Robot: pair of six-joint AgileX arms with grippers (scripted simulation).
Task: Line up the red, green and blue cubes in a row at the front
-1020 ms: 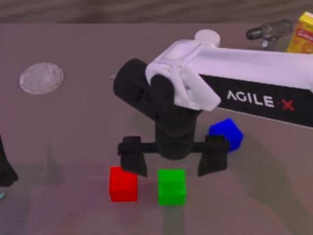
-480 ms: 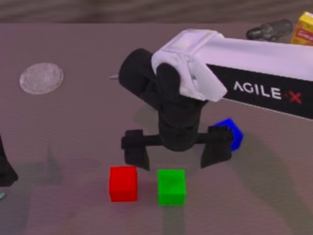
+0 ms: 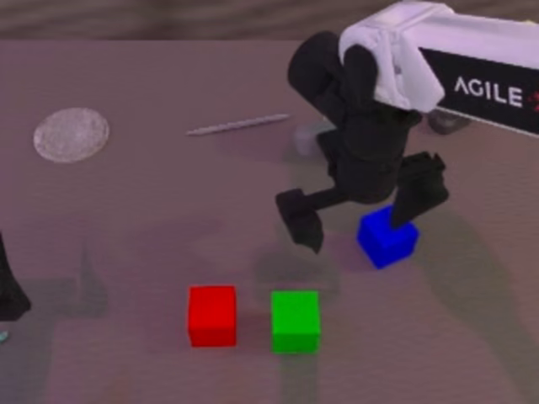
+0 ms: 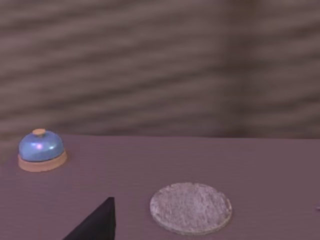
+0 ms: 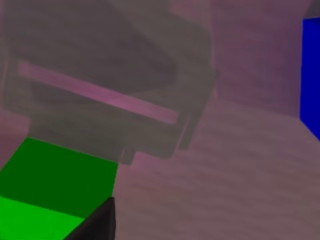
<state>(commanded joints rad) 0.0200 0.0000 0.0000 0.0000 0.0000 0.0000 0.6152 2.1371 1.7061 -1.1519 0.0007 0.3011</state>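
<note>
The red cube (image 3: 211,315) and the green cube (image 3: 295,320) sit side by side near the table's front edge, a small gap between them. The blue cube (image 3: 387,239) lies farther back and to the right, turned at an angle. My right gripper (image 3: 362,210) hangs open above the table. One finger is over the blue cube's far corner and the other is to the cube's left, with nothing held. In the right wrist view one fingertip (image 5: 100,222) shows beside the green cube (image 5: 50,200), and the blue cube (image 5: 311,75) is at the picture's edge. My left arm (image 3: 8,290) is parked at the left edge.
A grey round disc (image 3: 72,135) lies at the back left, also in the left wrist view (image 4: 191,207) with a blue bell (image 4: 41,149) beyond it. A thin grey rod (image 3: 238,124) lies at the back middle. The right arm (image 3: 472,63) spans the back right.
My right arm has drawn back and to the right, away from the green cube, and its open gripper has turned and now hangs over the blue cube. The cubes have not moved.
</note>
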